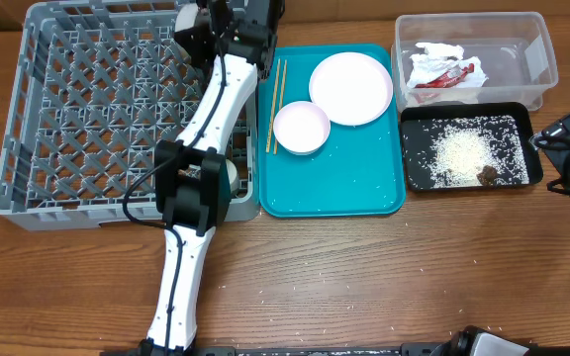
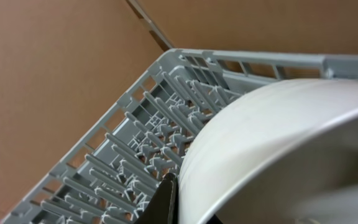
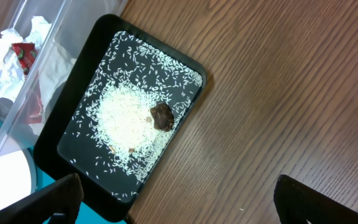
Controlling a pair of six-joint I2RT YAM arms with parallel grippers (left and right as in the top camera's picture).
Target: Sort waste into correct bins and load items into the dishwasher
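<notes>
Left jaws pinch a white bowl (image 2: 278,143) over the grey dish rack (image 2: 135,124) corner — right jaws hang spread wide above the worktop (image 3: 278,93), beside the black tray (image 1: 414,124) of rice (image 3: 126,121).

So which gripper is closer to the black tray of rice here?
Right. The right gripper hovers just off the end of the black tray; the left gripper is over the far corner of the dish rack, holding a white bowl.
</notes>
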